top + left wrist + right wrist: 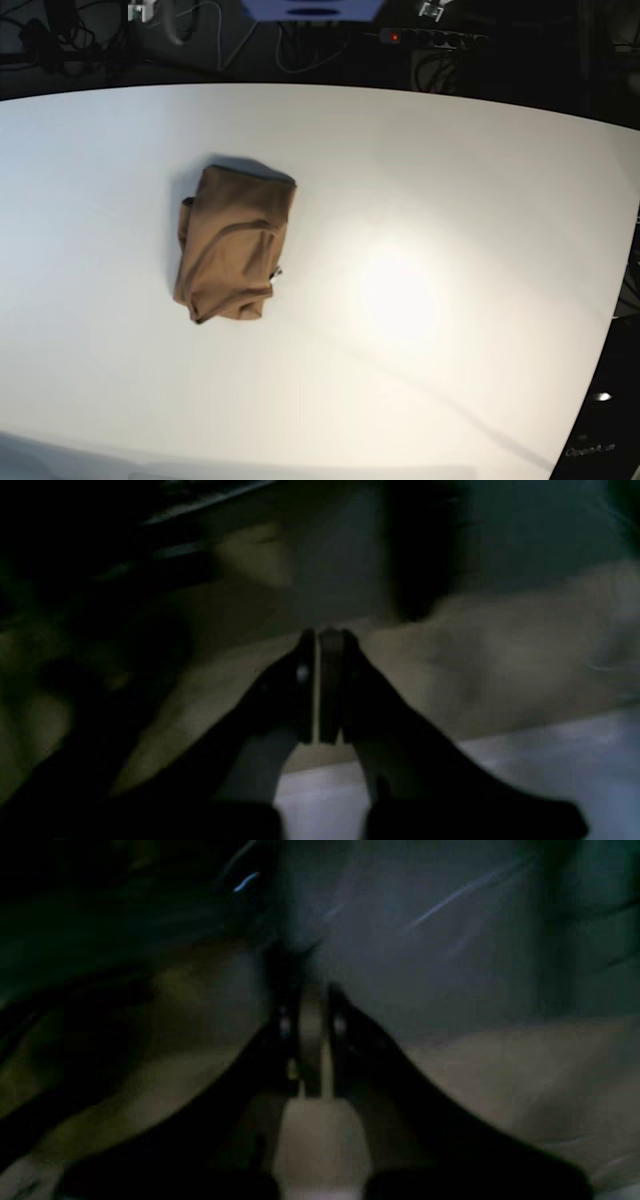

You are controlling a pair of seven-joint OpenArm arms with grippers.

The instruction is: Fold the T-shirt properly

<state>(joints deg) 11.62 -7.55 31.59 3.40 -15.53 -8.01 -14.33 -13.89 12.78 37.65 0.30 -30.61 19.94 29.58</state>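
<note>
The T-shirt lay as a compact, slightly lumpy bundle on the left half of the white table in the base view, with neither arm visible there. In the dim, blurred wrist views the left gripper had its jaws pressed together on nothing, and the right gripper looked clenched too, with pale cloth-coloured blur behind it that could not be read as a hold. The likely risk was that the uneven bundle would slump or spring open, because its edges did not look squarely stacked.
</note>
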